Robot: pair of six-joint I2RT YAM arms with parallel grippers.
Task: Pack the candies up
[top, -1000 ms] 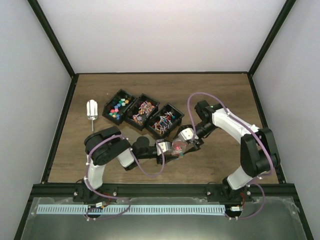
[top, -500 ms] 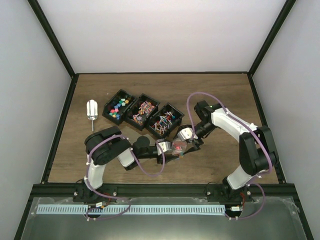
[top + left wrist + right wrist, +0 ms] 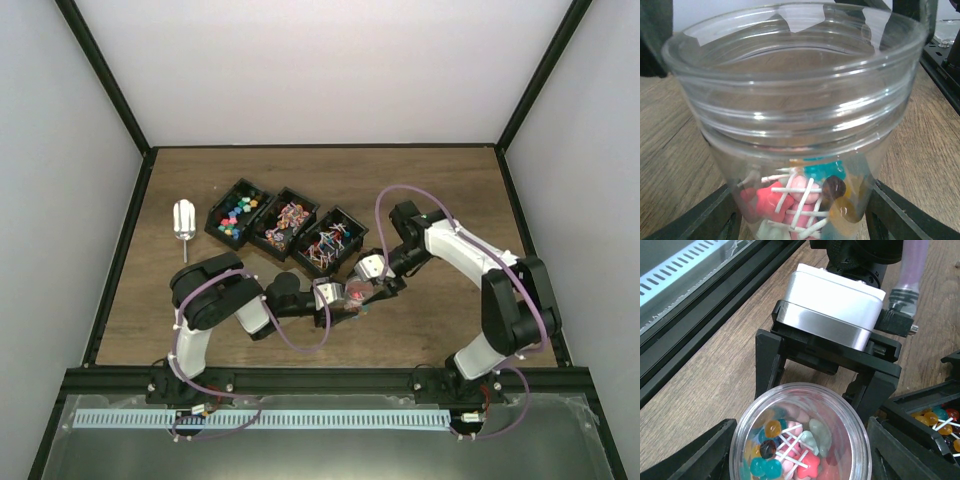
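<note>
- The small clear jar [image 3: 790,100] stands upright on the table between the two arms, mouth up. A shallow heap of candies [image 3: 790,447] lies at its bottom, and far more lie in the three black bins [image 3: 303,200] just behind it.
- The left gripper [image 3: 800,220] comes in level from its own side. Its jaws look clenched on the jar's lower wall, one finger on each flank.
- The right gripper [image 3: 802,440] reaches aslant to the jar from its own side, with its fingers spread to either side of the rim. They sit so close to the glass that I can't tell whether they press it or merely flank it.
- What counts next, I reckon, is that the jar's long axis runs vertical. It lies aslant to the right jaws and crosswise to the left ones. That places the right arm to work aslant from above while the left steadies the jar.
- The nearest bin [image 3: 920,402] lies just off to the right gripper's side.
</note>
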